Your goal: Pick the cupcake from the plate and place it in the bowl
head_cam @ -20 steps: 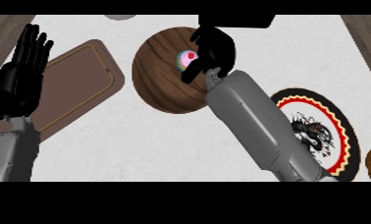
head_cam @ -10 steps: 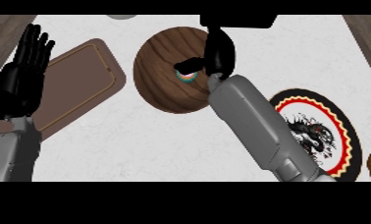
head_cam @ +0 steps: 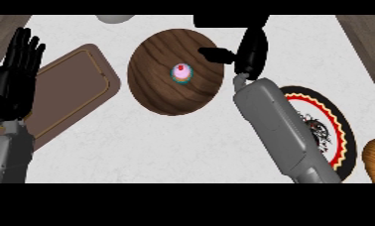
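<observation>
A small cupcake point(head_cam: 181, 72) with pink frosting and a red dot on top sits inside the round wooden bowl point(head_cam: 157, 96), near its middle. My right hand point(head_cam: 250, 54) hovers at the bowl's right rim, open, with its thumb pointing left over the rim and nothing in it. It stands apart from the cupcake. The plate point(head_cam: 338, 121), with a red, yellow and black patterned rim, lies at the right and is partly hidden by my right forearm. My left hand point(head_cam: 19, 74) rests open at the left edge, fingers up.
A brown rectangular board point(head_cam: 73, 88) lies left of the bowl. A grey object point(head_cam: 114, 19) and a dark object point(head_cam: 223, 21) show at the counter's far edge. An orange-brown thing point(head_cam: 368, 156) peeks in at the right edge.
My right hand has let go of the cupcake and drawn back to the right, off the bowl. The cupcake now rests uncovered in the bowl. The left hand has not moved.
</observation>
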Controlling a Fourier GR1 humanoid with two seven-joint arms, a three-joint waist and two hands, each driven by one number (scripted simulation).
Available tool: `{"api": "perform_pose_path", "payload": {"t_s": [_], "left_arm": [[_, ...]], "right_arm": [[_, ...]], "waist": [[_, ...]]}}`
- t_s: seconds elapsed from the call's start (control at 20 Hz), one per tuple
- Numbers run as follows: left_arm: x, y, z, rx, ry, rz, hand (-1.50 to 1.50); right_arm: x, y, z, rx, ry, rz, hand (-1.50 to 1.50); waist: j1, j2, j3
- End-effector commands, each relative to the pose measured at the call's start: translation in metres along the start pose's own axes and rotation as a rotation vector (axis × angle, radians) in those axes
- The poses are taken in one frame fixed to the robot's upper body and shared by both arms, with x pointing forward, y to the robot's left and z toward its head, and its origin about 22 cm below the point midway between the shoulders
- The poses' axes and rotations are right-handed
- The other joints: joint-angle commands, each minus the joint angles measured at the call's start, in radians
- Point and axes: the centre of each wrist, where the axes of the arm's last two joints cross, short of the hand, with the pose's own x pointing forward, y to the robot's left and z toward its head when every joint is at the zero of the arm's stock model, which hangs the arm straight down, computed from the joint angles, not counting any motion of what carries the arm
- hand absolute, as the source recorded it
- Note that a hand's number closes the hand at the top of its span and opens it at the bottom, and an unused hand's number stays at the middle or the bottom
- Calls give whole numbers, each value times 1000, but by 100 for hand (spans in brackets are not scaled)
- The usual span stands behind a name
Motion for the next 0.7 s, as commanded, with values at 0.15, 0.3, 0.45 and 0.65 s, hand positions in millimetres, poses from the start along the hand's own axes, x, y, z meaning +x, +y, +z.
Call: {"api": "perform_pose_path", "payload": {"t_s": [0.15,0.3,0.45,0.65], "left_arm": [[0,-7,7,21,9,8,0],[-8,6,9,31,13,-1,0],[6,12,18,-12,4,-2,0],[14,4,11,12,2,-3,0]], "right_arm": [[-48,-92,-2,-75,3,-108,-150],[-79,-129,6,-93,-4,-129,-150],[-103,-166,8,-119,-5,-151,-150],[-119,-203,8,-100,-6,-177,-150]], "waist": [[-29,-7,1],[-24,-3,1],[-7,-3,1],[-3,-1,1]]}}
